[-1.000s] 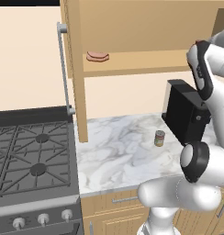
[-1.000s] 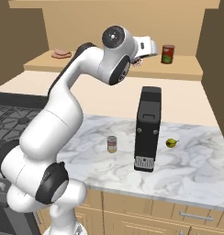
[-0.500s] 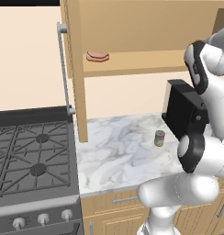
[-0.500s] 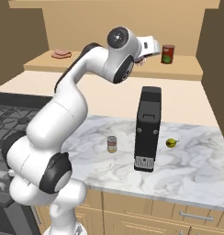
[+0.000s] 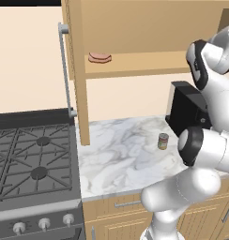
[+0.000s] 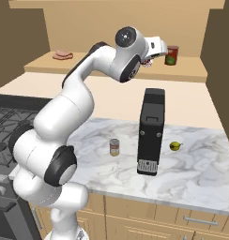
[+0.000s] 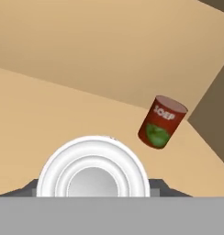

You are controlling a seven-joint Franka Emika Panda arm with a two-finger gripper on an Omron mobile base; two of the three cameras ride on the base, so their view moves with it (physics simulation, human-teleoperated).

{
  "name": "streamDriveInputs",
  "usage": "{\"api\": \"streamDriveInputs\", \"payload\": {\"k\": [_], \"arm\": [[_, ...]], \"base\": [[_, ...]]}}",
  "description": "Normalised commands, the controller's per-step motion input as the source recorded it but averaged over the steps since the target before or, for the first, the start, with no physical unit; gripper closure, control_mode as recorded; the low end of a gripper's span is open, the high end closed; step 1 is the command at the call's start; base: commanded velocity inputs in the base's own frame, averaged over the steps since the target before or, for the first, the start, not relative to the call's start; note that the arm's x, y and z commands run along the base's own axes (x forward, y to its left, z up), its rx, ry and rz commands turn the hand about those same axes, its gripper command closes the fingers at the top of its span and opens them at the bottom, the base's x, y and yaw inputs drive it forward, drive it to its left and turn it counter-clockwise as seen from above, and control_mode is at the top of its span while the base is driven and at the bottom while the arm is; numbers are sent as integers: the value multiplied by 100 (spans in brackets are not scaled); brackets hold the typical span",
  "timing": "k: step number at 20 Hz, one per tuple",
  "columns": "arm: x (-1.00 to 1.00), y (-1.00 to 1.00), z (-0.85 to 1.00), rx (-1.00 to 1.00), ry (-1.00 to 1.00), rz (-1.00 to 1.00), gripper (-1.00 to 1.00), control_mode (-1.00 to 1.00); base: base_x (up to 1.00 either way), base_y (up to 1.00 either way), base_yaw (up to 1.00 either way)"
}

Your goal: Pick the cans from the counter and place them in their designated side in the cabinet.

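My gripper point(image 7: 92, 187) is shut on a can point(image 7: 92, 170), of which I see the round white-rimmed end with a grey lid. The hand point(image 6: 157, 47) is up at the cabinet's shelf point(image 6: 111, 66), at its right part, left of a darker red can with a green patch point(image 6: 171, 55) point(image 7: 160, 121) that stands on the shelf. A dull grey-olive can point(image 5: 163, 141) point(image 6: 114, 147) stands upright on the marble counter point(image 5: 121, 154) point(image 6: 196, 164). The cabinet door point(image 5: 75, 70) hangs open with its grey bar handle.
A tall black appliance point(image 6: 151, 131) point(image 5: 187, 110) stands on the counter below the hand. A small yellow-green fruit point(image 6: 175, 146) lies to its right. A pink piece of meat point(image 5: 99, 57) point(image 6: 62, 55) lies at the shelf's left end. The black gas stove point(image 5: 32, 159) lies left of the counter.
The arm's lower links have swung round, and the hand has edged a little toward the darker red can, still gripping its can. The counter can has not moved.
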Motion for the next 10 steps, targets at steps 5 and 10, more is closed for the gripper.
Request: {"api": "streamDriveInputs", "payload": {"k": [5,10], "arm": [[21,-10,-6,0,5,0,100,-100],[21,-11,-10,0,4,0,100,-100]], "base": [[0,0,0],[0,0,0]]}}
